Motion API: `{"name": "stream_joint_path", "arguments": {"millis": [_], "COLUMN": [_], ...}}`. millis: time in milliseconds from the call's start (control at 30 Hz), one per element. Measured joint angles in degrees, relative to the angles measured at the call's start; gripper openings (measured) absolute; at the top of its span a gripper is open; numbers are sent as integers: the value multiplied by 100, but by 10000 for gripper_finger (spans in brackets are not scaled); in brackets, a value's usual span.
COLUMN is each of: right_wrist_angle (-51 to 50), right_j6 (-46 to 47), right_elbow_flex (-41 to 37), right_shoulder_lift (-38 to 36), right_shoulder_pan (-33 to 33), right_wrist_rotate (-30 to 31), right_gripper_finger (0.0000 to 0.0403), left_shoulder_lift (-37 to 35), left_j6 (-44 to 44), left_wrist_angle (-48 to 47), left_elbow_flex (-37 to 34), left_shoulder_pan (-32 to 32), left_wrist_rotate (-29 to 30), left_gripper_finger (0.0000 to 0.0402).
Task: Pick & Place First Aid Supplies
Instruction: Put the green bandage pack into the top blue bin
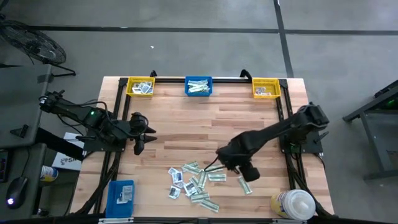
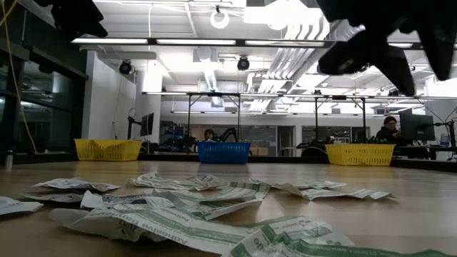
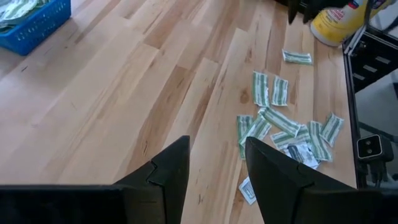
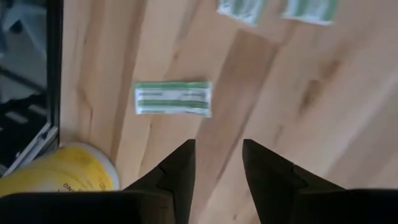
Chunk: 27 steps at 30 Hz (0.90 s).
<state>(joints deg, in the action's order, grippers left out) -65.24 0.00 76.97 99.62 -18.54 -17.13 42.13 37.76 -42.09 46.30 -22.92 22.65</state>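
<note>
Pale plank table; crinkled flat paper packets heaped; right claw open, empty; left claw open.

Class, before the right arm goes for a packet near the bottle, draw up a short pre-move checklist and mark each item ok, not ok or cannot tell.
1. Right gripper open and empty: ok.
2. Green-and-white strip lying flat, apart from other packets: ok.
3. Strip lined up between the fingers: not ok, it sits off to one side.
4. Yellow bottle clear of the approach: cannot tell, it stands close by.
5. Left gripper away from the pile of packets, open and empty: ok.
6. Yellow bin on the right has room: cannot tell.
</note>
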Motion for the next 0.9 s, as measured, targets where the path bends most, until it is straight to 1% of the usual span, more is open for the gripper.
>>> {"name": "stream_joint_path", "arguments": {"millis": [133,267,433,633,733,900], "right_wrist_angle": [276,634,742,1048,1269,1842], "right_j6": [-271,-447,-474,-269,-151,123], "right_elbow_flex": [0,0,-38,-626,-922,-1210], "right_shoulder_lift": [321,559,777,793,795,795], "right_shoulder_pan": [-73,-158,-151,-166,-217,-349], "right_wrist_rotate": [-298,-310,-338,-673,-969,-1023], "right_gripper_finger": [142,165,183,184,184,184], "left_shoulder_lift": [1,2,2,2,2,2], "left_j6": [27,49,50,50,50,50], "left_wrist_angle": [0,-3,-4,-7,-7,-7], "left_elbow_flex": [0,0,0,0,0,0], "left_shoulder_pan": [1,1,0,0,1,1], "left_wrist_rotate": [0,5,24,44,47,78], "left_gripper_finger": [156,156,156,156,156,156]}}
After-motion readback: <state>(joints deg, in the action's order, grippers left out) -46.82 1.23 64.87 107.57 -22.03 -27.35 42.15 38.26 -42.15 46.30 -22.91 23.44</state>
